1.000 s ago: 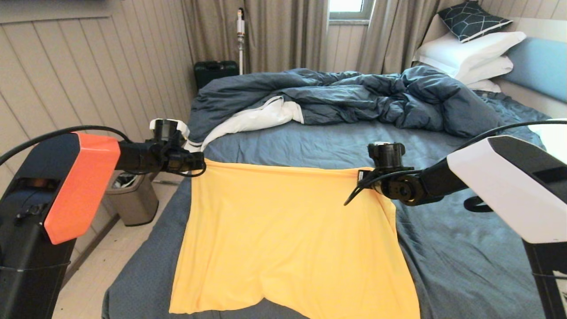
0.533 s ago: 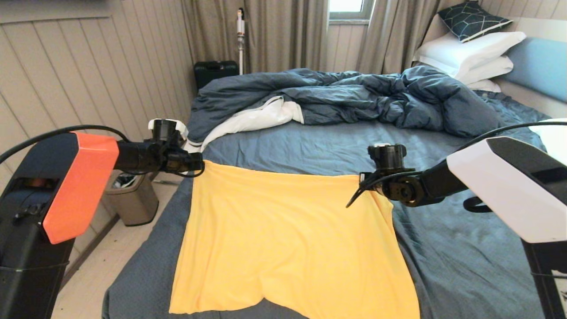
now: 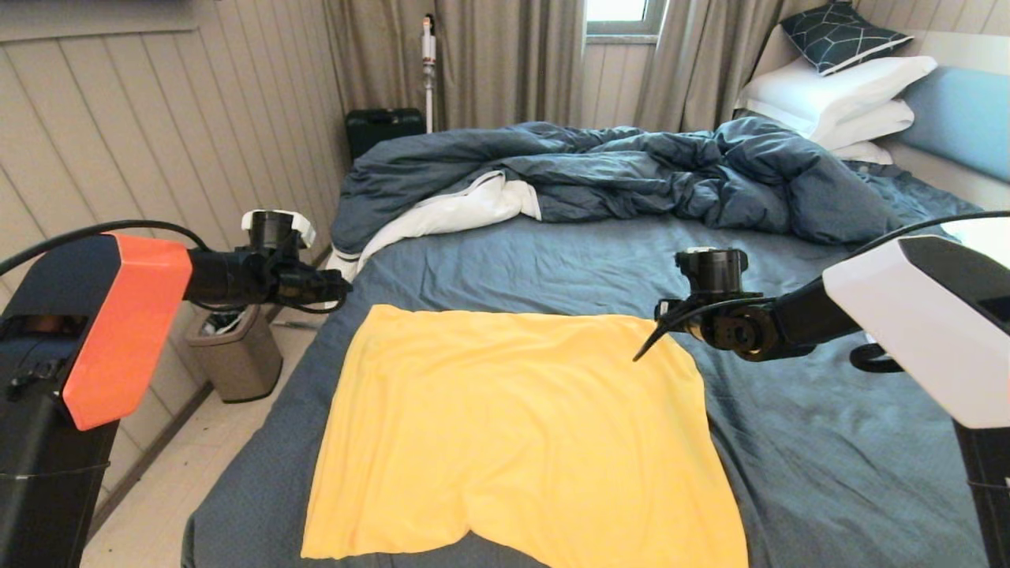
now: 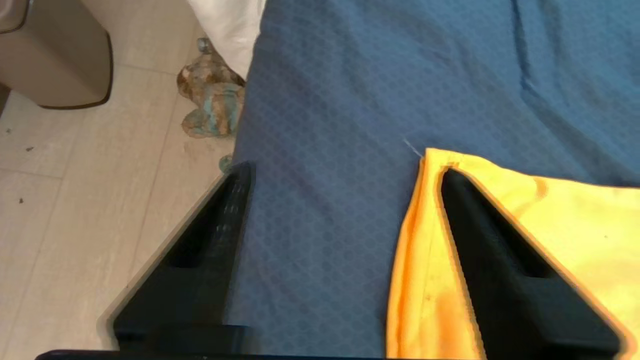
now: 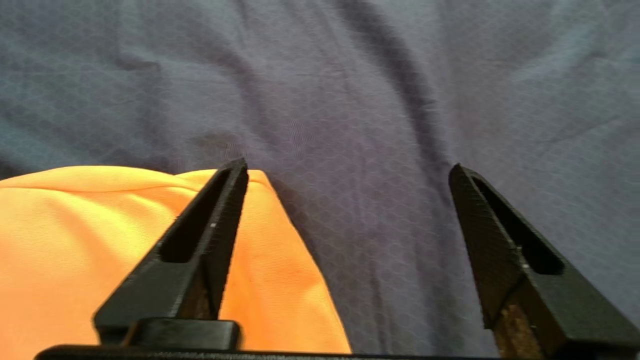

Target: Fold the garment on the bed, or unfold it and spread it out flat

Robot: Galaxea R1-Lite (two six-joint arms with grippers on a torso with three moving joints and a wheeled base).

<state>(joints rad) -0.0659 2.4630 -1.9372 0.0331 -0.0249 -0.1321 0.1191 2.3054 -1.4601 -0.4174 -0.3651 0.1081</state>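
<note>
Garment [image 3: 513,434] on bed [image 3: 828,457] (duvet [image 3: 615,177] behind)

Duvet [image 3: 615,170] bunched across far half of mattress, white lining showing at its left end. Pillows [image 3: 836,99] stacked at headboard corner. Bin [image 3: 229,355], suitcase [image 3: 384,126], vacuum [image 3: 428,63] on floor along left side.
</note>
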